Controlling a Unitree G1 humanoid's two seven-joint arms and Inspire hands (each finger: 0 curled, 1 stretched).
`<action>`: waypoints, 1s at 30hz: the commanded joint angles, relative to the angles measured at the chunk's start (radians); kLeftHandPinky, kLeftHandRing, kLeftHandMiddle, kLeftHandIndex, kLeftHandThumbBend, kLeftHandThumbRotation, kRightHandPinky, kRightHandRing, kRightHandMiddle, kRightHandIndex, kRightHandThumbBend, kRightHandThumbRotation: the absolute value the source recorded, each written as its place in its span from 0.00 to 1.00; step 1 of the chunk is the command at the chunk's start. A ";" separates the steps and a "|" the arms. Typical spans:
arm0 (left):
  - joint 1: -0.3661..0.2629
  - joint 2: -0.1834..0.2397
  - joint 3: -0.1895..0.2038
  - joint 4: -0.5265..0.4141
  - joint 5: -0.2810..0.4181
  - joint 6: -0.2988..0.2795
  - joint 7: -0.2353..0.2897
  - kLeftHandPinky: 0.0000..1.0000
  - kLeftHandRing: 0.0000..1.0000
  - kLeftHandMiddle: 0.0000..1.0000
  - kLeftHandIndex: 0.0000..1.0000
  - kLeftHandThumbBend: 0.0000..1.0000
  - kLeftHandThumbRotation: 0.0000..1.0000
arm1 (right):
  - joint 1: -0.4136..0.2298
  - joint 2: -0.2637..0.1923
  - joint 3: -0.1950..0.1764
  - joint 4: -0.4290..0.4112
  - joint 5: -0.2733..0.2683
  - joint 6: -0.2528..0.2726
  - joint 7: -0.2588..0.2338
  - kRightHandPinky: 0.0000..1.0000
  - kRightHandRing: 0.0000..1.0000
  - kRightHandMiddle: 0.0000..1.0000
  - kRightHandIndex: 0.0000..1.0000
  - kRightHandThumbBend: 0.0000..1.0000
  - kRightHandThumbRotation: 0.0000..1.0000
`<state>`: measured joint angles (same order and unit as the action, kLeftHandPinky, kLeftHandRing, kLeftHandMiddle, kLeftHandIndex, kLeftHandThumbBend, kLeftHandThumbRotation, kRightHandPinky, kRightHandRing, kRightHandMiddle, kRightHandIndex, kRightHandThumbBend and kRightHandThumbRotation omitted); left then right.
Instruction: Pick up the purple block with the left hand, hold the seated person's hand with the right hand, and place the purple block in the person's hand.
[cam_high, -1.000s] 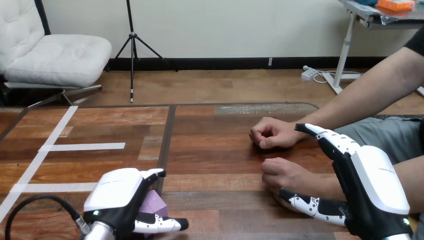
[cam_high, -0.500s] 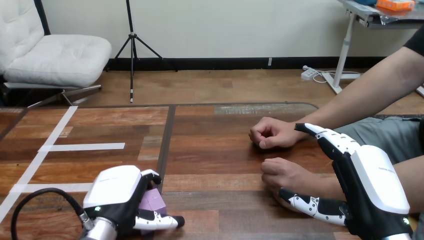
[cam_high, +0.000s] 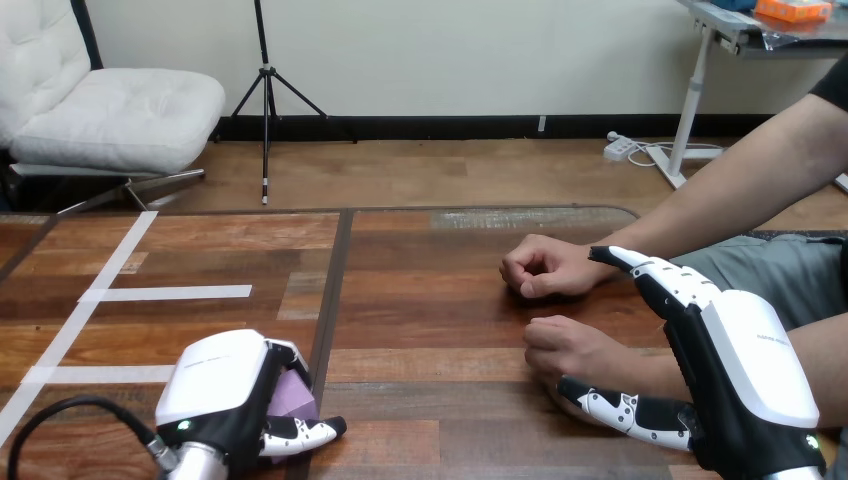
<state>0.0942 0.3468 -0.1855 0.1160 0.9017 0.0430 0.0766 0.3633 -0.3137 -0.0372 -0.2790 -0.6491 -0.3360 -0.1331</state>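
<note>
The purple block (cam_high: 296, 394) sits low at the table's near left, mostly covered by my left hand (cam_high: 222, 388). That hand's fingers curl over the block's top and its thumb (cam_high: 305, 432) reaches along the block's near side. The person's two hands rest on the table at the right: a loose fist (cam_high: 545, 267) farther back and a nearer hand (cam_high: 578, 350), knuckles up. My right hand (cam_high: 750, 370) stands open beside the nearer wrist, with its thumb (cam_high: 620, 410) lying along the near side and its straight fingers (cam_high: 662, 278) reaching over the forearm.
White tape strips (cam_high: 165, 293) cross the table's left part. A dark seam (cam_high: 335, 290) runs front to back between the wooden boards. The person's forearms come in from the right edge.
My left hand has slid a little left and toward me, closing tighter on the purple block. My right hand and the person's hands have stayed put.
</note>
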 joint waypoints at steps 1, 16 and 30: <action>-0.036 0.017 -0.010 0.045 -0.026 -0.011 0.027 0.20 0.29 0.36 0.40 0.34 0.26 | -0.041 -0.007 -0.001 -0.047 -0.001 -0.011 -0.010 0.90 0.87 0.85 0.84 0.71 0.18; -0.038 0.029 -0.021 0.076 -0.047 -0.012 0.066 0.19 0.28 0.36 0.40 0.38 0.29 | -0.036 -0.006 -0.002 -0.049 0.002 -0.007 -0.006 0.90 0.87 0.85 0.84 0.70 0.20; -0.042 0.034 -0.023 0.096 -0.067 -0.031 0.087 0.19 0.28 0.36 0.40 0.39 0.32 | -0.038 -0.010 -0.002 -0.044 0.003 -0.011 -0.006 0.90 0.86 0.85 0.84 0.69 0.20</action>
<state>0.0797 0.3612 -0.1926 0.1754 0.8501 0.0214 0.1517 0.3638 -0.3137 -0.0372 -0.2792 -0.6489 -0.3360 -0.1331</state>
